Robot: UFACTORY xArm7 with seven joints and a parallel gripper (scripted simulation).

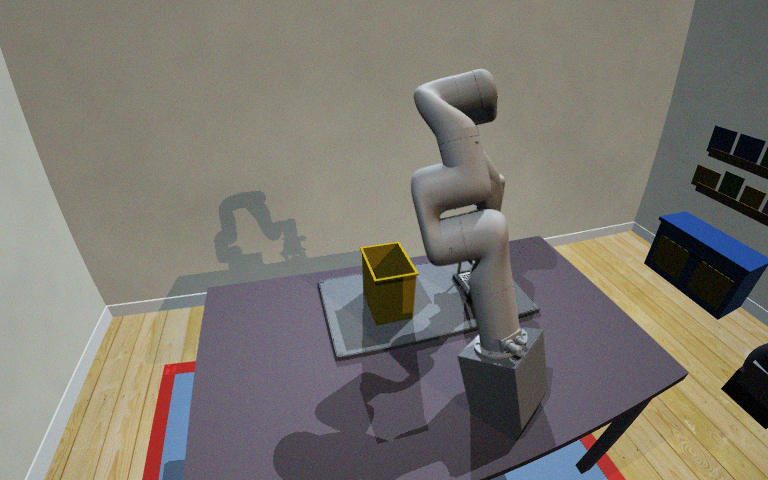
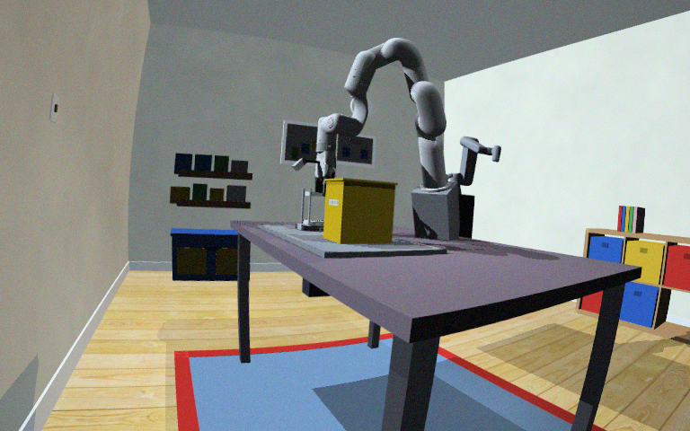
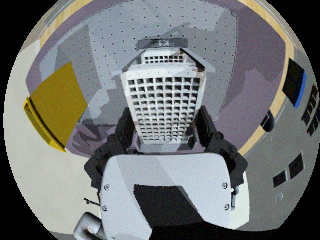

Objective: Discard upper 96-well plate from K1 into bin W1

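A: Bin W1 [image 1: 389, 281] first, from the top view: we see it upright on the grey mat [image 1: 351, 333], mouth open, with the arm [image 1: 459, 215] folded beside it. The rack and the gripper are mostly hidden behind the arm here.

B: From the exterior view we make out stack rack K1 [image 2: 305, 208] just behind the yellow bin, and the gripper [image 2: 319, 183] hanging above the rack posts. We cannot pick out the plate itself from this side.

A: The wrist view settles it. The gripper [image 3: 164, 135] is clamped on the upper 96-well plate [image 3: 162, 107], fingers gripping it by its long sides. The plate hangs over the mat with the rack top beneath its far end.

B: Its long axis runs straight away from the wrist, the well face turned up toward the camera, lying level.

A: So we judge the lift is in hand. Next we need to carry it sideways toward the bin, which sits off to the left in this view, get over the mouth, then release.
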